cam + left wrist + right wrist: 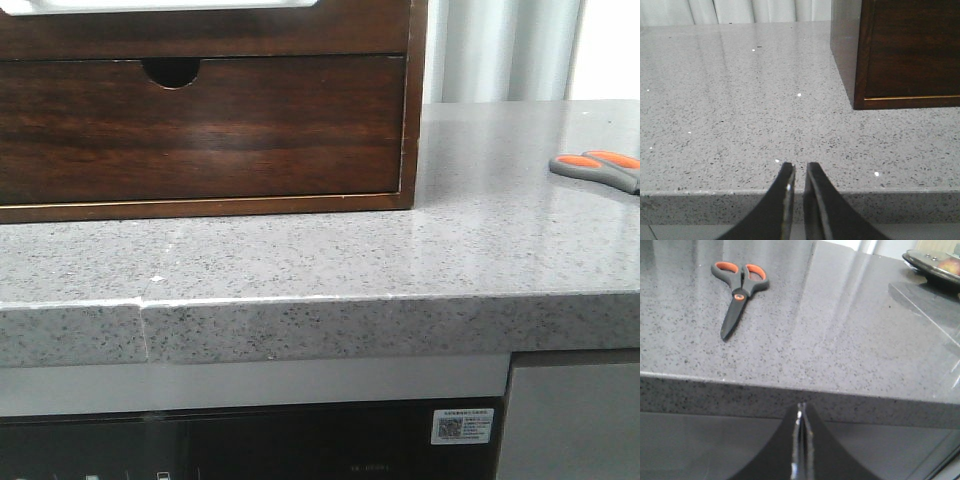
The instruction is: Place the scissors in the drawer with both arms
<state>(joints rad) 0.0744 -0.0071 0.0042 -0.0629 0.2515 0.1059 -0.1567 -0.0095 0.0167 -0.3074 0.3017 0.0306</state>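
Front view: dark wooden chest (205,110) on the speckled grey countertop (330,255), lower drawer (200,128) with its half-round notch shut, only the bottom edge of the upper drawer (200,40) in frame and seemingly shut; scissors (600,170) lying flat near the right edge, well apart from the chest; neither arm in sight. Left wrist view: left gripper (799,172) hanging at the counter's front lip, fingers nearly together with only a narrow slit between them, holding nothing; chest corner ahead of the fingertips and off to one side, well apart. Right wrist view: right gripper (801,412) pressed fully closed and empty, below and in front of the counter edge; scissors (738,290) closed, lying beyond the fingertips and off to one side, blade tip pointing back toward the edge, handles farther away; a dark plate (935,267) with fruit at the far side. Apparently the very start, nothing grasped or opened. Next, probably: left fingers parted and brought to the upper drawer's front to pull it out; right fingers spread and lowered over the scissors.
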